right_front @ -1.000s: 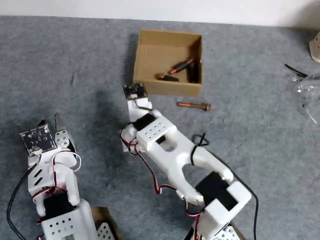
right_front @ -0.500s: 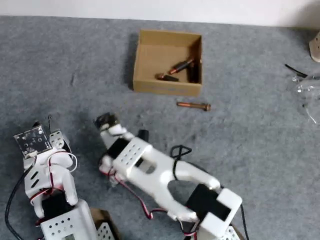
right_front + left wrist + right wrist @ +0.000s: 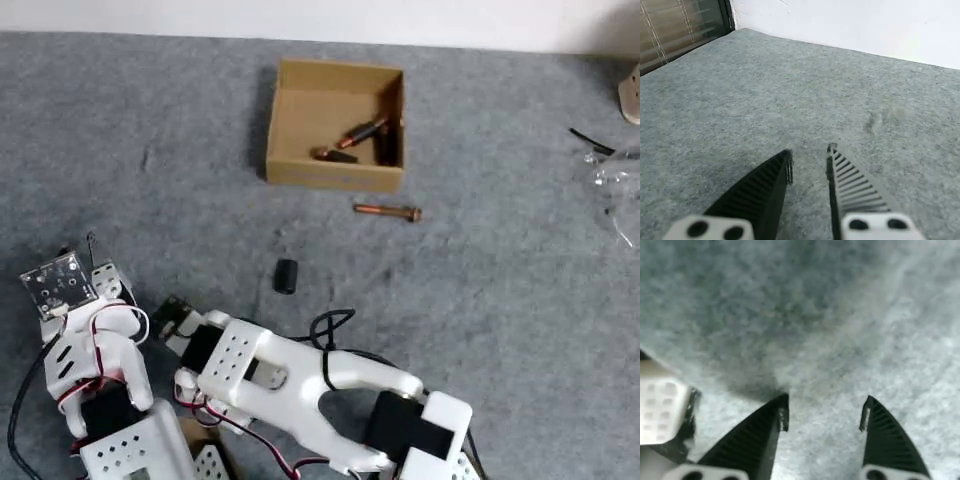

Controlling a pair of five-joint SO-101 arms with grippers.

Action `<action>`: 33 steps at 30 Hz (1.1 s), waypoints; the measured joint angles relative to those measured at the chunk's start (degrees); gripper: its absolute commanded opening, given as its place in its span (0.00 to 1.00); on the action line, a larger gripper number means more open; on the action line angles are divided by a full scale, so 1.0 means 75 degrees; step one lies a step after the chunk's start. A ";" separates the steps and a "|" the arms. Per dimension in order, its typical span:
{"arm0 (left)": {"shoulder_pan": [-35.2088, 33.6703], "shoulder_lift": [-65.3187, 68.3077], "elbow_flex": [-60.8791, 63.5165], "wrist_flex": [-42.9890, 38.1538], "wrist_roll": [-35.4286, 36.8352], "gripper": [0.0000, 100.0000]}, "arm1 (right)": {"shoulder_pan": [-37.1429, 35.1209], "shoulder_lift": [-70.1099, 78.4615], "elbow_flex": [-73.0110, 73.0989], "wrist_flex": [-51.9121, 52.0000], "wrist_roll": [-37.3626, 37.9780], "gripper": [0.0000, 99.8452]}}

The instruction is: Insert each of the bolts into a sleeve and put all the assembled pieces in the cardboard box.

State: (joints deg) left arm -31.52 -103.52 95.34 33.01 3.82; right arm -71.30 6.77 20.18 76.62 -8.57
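We see the left hand (image 3: pixel 809 159) slightly spread, the right hand (image 3: pixel 823 415) spread wider, both empty — a black sleeve (image 3: pixel 286 276) lies on the worktop (image 3: pixel 480 300).

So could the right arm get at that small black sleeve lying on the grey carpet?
Probably, once it swings round: the small black cylindrical sleeve lies alone on bare carpet, and the open right hand points away from it.
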 measured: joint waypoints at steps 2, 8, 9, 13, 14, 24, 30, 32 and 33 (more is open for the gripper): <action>0.0012 0.0000 0.0000 0.0000 0.0000 0.12 | 0.0281 0.0000 -0.0035 0.0000 0.0012 0.22; 0.0012 0.0000 0.0000 0.0000 0.0000 0.12 | 0.1184 0.0000 -0.0258 -0.0434 0.0035 0.22; -0.0023 0.0000 0.0000 0.0000 0.0000 0.12 | 0.1219 0.0000 -0.0258 -0.0610 0.0035 0.22; -0.0527 0.0000 -0.0199 0.0012 0.0094 0.12 | 0.1184 0.0023 -0.0199 -0.1289 0.0035 0.22; -0.0703 -0.0012 -0.0352 0.0070 0.0211 0.12 | 0.1184 0.0117 -0.0117 -0.1371 0.0035 0.22; -0.2403 -0.0012 -0.1453 0.0750 0.0504 0.12 | 0.1184 0.1735 -0.0785 -0.0645 0.0059 0.22; -0.2485 -0.0035 -0.1477 0.0750 0.0504 0.12 | 0.1184 0.1829 -0.1793 0.0152 0.0059 0.22; -0.2485 -0.0035 -0.1477 0.0750 0.0504 0.12 | 0.1184 0.1829 -0.2133 0.0199 0.0059 0.22; -0.2485 -0.0035 -0.1477 0.0750 0.0504 0.12 | 0.1184 0.1829 -0.2333 0.0223 0.0059 0.22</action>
State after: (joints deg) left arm -50.15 -103.78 84.26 38.64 7.60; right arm -62.42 20.48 2.68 78.29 -8.13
